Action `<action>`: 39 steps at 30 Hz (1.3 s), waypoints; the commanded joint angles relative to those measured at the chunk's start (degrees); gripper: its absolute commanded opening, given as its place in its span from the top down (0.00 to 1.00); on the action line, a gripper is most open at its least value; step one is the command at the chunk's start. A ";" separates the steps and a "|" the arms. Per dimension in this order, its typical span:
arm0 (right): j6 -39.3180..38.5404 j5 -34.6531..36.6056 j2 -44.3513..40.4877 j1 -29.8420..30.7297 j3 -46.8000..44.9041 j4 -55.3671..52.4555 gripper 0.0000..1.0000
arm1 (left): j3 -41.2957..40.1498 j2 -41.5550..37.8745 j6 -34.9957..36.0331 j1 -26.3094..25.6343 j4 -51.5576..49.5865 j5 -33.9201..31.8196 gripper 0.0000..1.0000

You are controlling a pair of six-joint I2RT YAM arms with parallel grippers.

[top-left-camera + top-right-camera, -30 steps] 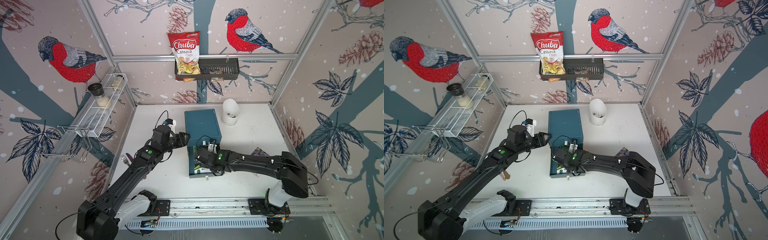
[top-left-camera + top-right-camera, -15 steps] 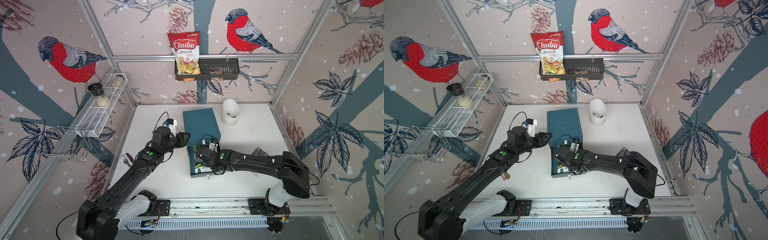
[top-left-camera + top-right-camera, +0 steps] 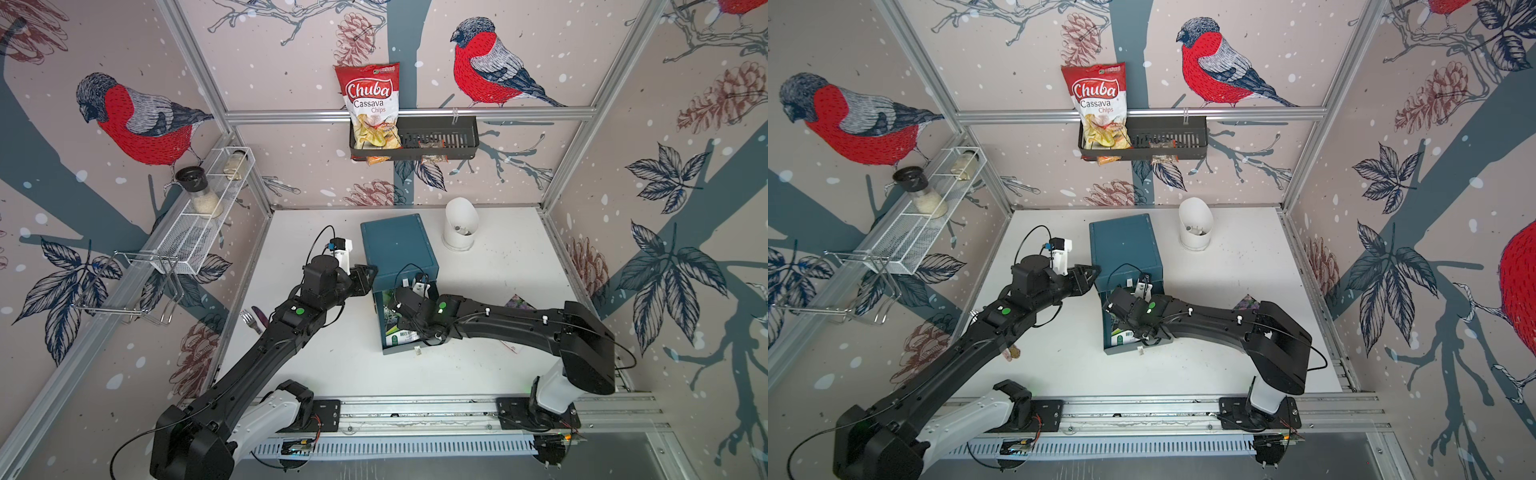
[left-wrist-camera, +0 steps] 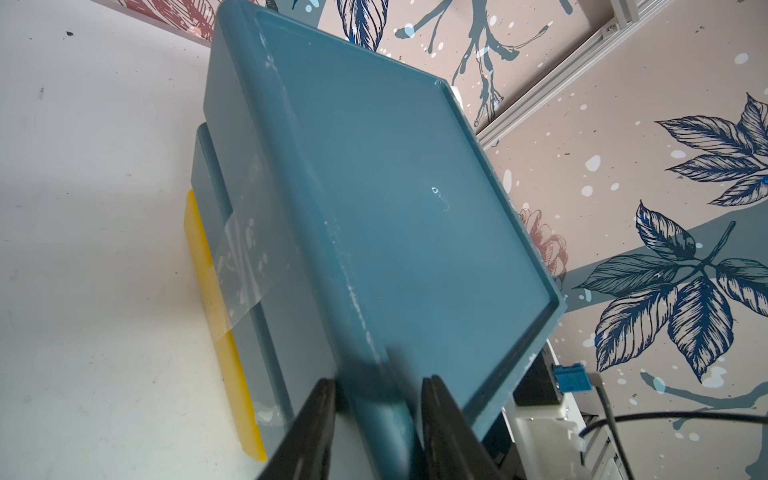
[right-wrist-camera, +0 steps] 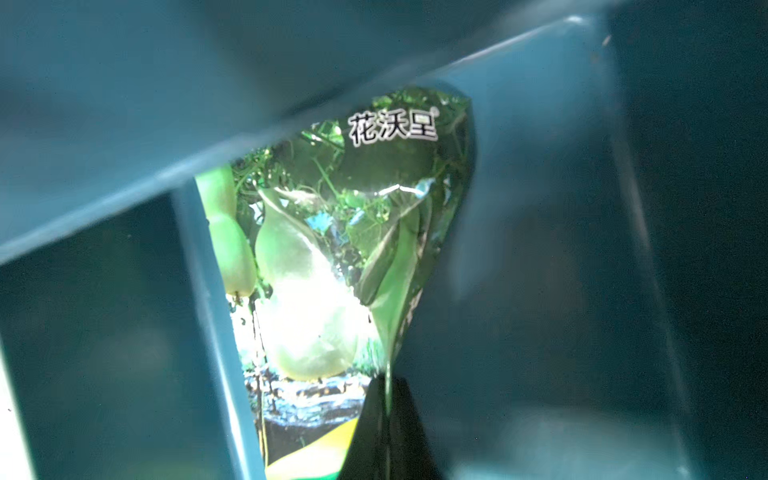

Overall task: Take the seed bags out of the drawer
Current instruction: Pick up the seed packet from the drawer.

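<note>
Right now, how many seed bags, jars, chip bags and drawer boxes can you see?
Seed bags: 2, the green seed bag in the blue drawer box, the purple seed bag on the table
Jars: 2, black-lidded jar, pale jar
Chips bag: 1
Blue drawer box: 1
Total: 6

Red chips bag (image 3: 368, 106) (image 3: 1098, 104) reads "Chuba Cassava Chips" in both top views. The green-fruit seed bag (image 5: 332, 249) carries white Chinese characters in the right wrist view, "花沃" plus a third (unclear, maybe 呈).
</note>
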 commanded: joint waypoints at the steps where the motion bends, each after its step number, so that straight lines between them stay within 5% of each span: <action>1: -1.06 1.60 -0.52 0.09 1.33 -0.17 1.00 | -0.73 0.21 3.30 0.21 -12.08 -3.05 0.63; 39: -2.84 3.32 -19.92 10.39 8.85 -19.59 1.00 | 0.09 -1.39 6.16 0.22 -14.39 -5.08 0.69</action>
